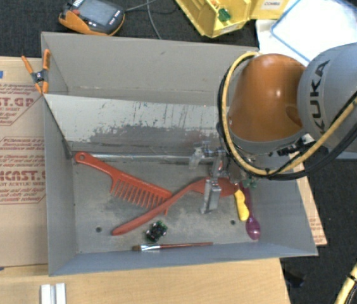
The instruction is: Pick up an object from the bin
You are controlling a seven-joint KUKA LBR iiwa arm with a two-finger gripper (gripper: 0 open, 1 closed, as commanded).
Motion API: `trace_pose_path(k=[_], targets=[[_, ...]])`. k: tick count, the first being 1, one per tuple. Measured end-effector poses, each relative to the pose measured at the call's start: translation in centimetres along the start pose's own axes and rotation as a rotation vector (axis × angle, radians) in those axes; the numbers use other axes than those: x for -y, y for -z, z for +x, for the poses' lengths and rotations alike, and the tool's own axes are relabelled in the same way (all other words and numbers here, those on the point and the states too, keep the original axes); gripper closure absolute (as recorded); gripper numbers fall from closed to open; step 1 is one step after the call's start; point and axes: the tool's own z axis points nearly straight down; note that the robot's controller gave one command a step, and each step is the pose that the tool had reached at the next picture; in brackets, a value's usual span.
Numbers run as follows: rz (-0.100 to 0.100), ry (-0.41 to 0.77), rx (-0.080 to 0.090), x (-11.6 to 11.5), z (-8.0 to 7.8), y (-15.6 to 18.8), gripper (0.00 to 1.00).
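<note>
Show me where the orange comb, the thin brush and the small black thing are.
orange comb (137, 195), camera view, on its teeth.
thin brush (172, 247), camera view, middle of its handle.
small black thing (156, 232), camera view, its centre.

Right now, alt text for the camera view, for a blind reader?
A robot gripper sits low in a grey metal bin, at the end of a long red utensil. Nearby lie a red comb, a thin brush, a small black thing, a purple spoon and a yellow object.

Orange device (93, 14) and yellow box (219, 2) lie apart.
</note>
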Motion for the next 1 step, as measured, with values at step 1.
trace_pose_path(k=[1], targets=[[-0.001, 0.000, 0.008, 0.00, -0.16, 0.43, 0.00]])
